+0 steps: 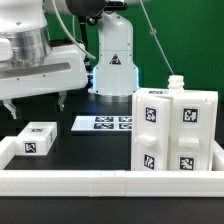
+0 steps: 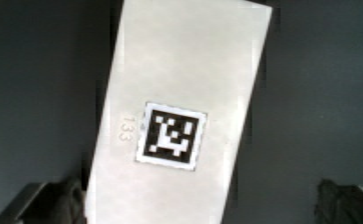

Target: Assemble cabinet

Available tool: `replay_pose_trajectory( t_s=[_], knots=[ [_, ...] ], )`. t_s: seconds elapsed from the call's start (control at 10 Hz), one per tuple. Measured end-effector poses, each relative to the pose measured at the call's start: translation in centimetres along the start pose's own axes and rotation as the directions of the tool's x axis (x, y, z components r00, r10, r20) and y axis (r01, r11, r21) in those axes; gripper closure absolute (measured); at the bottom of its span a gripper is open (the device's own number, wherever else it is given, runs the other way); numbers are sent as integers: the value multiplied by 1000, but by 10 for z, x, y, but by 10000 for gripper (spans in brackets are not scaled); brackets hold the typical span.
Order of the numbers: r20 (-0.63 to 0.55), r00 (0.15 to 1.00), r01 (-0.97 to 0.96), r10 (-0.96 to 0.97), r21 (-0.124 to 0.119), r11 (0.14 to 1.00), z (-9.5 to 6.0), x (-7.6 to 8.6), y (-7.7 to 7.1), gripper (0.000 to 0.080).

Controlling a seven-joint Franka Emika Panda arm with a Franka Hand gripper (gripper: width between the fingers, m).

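Observation:
The cabinet (image 1: 175,130) is a large white boxy body with tagged white doors fitted in; it stands at the exterior view's right. A small loose white block (image 1: 38,140) with a black-and-white tag lies on the black table at the left. My gripper (image 1: 35,103) hangs open above it, apart from it. In the wrist view the block (image 2: 187,95) runs lengthwise between my dark fingertips (image 2: 53,203), nearer to one of them, tag facing up. My gripper (image 2: 199,205) holds nothing.
The marker board (image 1: 105,123) lies flat behind the block, in front of the arm's base (image 1: 113,60). A long low white rail (image 1: 90,181) runs along the table's front edge. A green curtain closes the back.

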State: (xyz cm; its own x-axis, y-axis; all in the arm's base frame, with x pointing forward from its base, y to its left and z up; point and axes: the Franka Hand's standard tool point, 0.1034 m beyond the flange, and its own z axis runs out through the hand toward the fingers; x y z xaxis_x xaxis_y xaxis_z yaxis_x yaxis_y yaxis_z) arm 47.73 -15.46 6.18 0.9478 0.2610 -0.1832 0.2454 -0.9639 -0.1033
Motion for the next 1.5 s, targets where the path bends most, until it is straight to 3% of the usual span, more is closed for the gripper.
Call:
replay_pose_trajectory(
  t_s=[0.2, 0.3, 0.4, 0.8, 1.0, 1.3, 1.5],
  knots=[
    [-22, 983, -184, 184, 17, 983, 5, -2, 8, 151],
    [-24, 965, -259, 261, 62, 964, 14, -6, 11, 151],
    [-20, 965, -260, 262, 71, 963, 18, -8, 11, 151],
    [-9, 962, -273, 274, 71, 960, 24, -6, 8, 151],
    [-26, 963, -265, 266, 50, 963, 37, -3, 13, 151],
    [-34, 964, -264, 265, 32, 964, 49, 4, 3, 151],
    [-60, 975, -216, 216, 9, 976, 53, 6, 6, 151]
  ],
)
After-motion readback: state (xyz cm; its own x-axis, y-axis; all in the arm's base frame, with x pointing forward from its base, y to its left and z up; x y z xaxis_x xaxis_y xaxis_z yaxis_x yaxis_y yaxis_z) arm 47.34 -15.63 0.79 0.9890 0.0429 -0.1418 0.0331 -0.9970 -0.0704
